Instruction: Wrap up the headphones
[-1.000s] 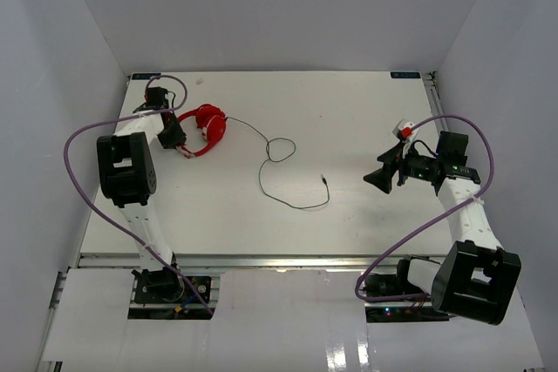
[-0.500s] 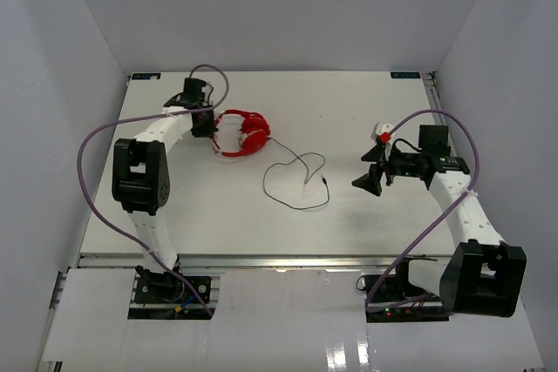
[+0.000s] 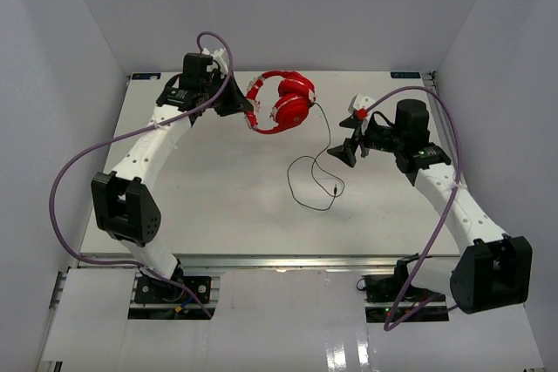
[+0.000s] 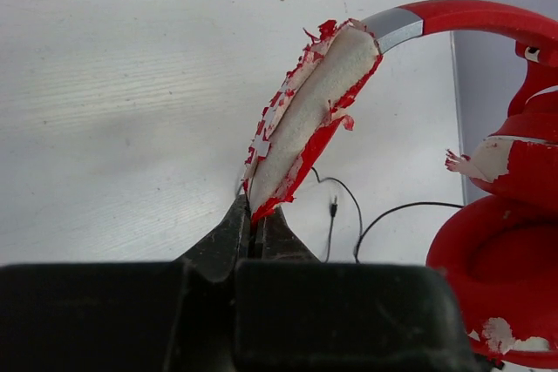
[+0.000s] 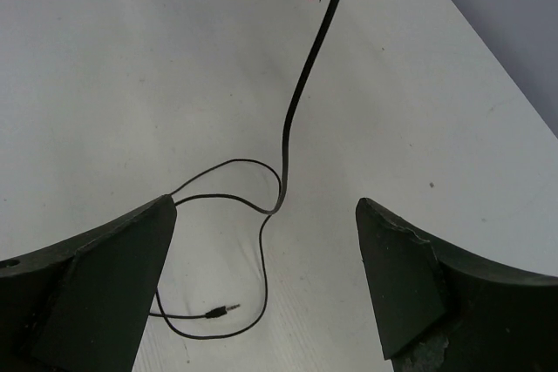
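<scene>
- left gripper (image 3: pixel 245 109) is clamped shut on the headband (image 4: pixel 314 119) of the headphones (image 3: pixel 283 102), pinching one thin edge of it; from the top the rest of the set sticks out toward 3 o'clock of the fingers
- headphones are up near the far edge of the table (image 3: pixel 209 198), roughly 12 o'clock in the top view
- right gripper (image 3: pixel 348 139) sits near them at about 4 o'clock, fingers spread wide and nothing between them but air; in its wrist view the cable (image 5: pixel 296 102) drops from a red ear cup at the top edge and runs down between the two fingers without touching either
- cable curls into a loose loop on the table at about 5 o'clock of the headphones, with the plug (image 5: pixel 222 309) lying flat at its end
- writing: small blue sticker (image 3: pixel 398 75) at the far right table corner, way too small to read
- looks: bright red cups (image 4: pixel 497 294), silver band on the red headband, and pretty beat up, with red coating flaking off and pale foam showing
</scene>
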`<state>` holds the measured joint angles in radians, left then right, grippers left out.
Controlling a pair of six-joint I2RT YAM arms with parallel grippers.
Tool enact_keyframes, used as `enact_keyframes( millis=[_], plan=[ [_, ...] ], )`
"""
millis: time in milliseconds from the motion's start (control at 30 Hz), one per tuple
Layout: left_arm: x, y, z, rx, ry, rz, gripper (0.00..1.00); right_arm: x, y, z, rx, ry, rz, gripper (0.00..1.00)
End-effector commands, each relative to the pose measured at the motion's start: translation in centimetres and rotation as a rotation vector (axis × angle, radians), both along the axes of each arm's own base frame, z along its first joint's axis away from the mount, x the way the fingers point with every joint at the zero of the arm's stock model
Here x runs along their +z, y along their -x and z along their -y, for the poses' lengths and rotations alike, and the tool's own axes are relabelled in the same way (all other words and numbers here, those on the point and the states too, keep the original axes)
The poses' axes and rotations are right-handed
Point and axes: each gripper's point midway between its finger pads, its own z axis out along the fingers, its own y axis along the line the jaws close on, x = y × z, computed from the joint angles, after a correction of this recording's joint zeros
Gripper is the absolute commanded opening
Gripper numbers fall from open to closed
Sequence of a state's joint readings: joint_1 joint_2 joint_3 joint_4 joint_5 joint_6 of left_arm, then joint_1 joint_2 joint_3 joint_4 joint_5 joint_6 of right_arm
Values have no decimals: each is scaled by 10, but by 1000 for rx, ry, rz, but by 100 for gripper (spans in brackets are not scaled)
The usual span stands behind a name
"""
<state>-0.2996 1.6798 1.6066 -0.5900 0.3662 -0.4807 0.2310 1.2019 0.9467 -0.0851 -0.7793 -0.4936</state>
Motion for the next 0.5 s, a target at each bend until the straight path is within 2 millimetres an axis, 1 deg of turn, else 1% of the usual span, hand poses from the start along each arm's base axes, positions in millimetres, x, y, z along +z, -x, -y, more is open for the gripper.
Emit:
enact_keyframes(
  millis=[0, 33, 100, 200, 267, 333, 367, 400, 467],
  plan=[
    [66, 21, 22, -71, 177, 69, 0, 44, -1, -19, 76, -112, 54, 90],
    [68, 23, 23, -76, 186, 70, 0, 47, 1, -24, 101, -130, 43, 90],
    [72, 27, 25, -88, 205, 67, 0, 49, -1, -33, 116, -153, 22, 90],
    [83, 35, 29, -109, 245, 64, 0, 49, -16, -41, 69, -196, -32, 91],
    [92, 42, 31, -129, 278, 65, 0, 52, -27, -44, 45, -216, -41, 94],
    [103, 45, 35, -132, 326, 66, 0, 46, -31, -50, 62, -223, -63, 98],
    [112, 48, 38, -148, 363, 66, 0, 39, -29, -53, 78, -231, -81, 95],
    [122, 53, 42, -169, 408, 63, 0, 31, -25, -57, 97, -241, -107, 89],
    [145, 54, 47, -182, 484, 85, 0, 27, -13, -61, 132, -294, -156, 79]
  ],
)
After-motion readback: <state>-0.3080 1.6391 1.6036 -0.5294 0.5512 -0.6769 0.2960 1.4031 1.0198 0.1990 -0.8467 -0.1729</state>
